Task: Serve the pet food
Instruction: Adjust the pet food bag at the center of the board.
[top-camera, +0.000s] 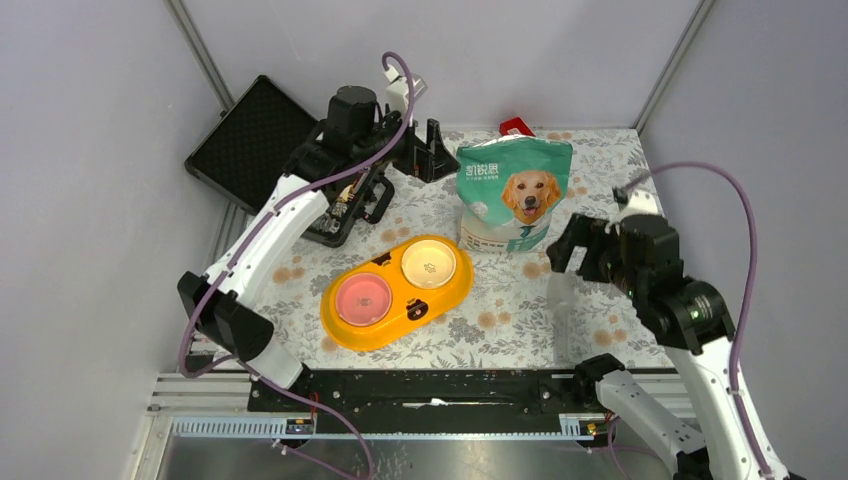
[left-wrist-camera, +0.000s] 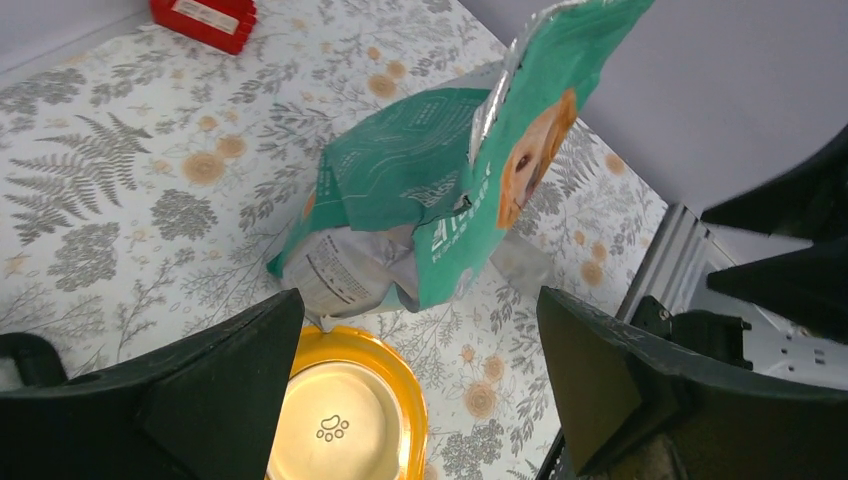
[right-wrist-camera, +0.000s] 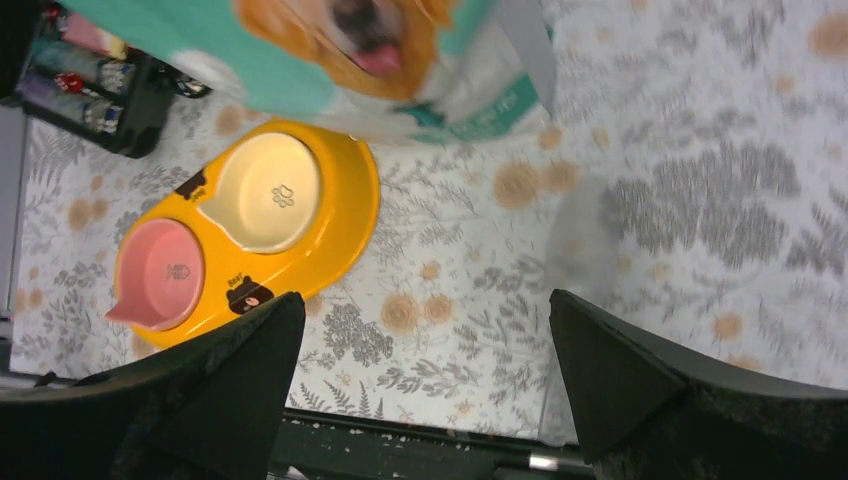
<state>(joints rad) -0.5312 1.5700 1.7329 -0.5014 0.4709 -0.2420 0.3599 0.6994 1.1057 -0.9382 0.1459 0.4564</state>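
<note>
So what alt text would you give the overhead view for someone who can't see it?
A teal pet food pouch stands upright on a floral table behind a yellow double bowl whose pink dish and cream dish look empty. The left gripper and right gripper flank it, both open, holding nothing.

Top view high above near edge, sees whole table (top-camera: 500, 330); wrist views close, angled down, share pouch (left-wrist-camera: 400, 170), yellow feeder (right-wrist-camera: 347, 200)
</note>
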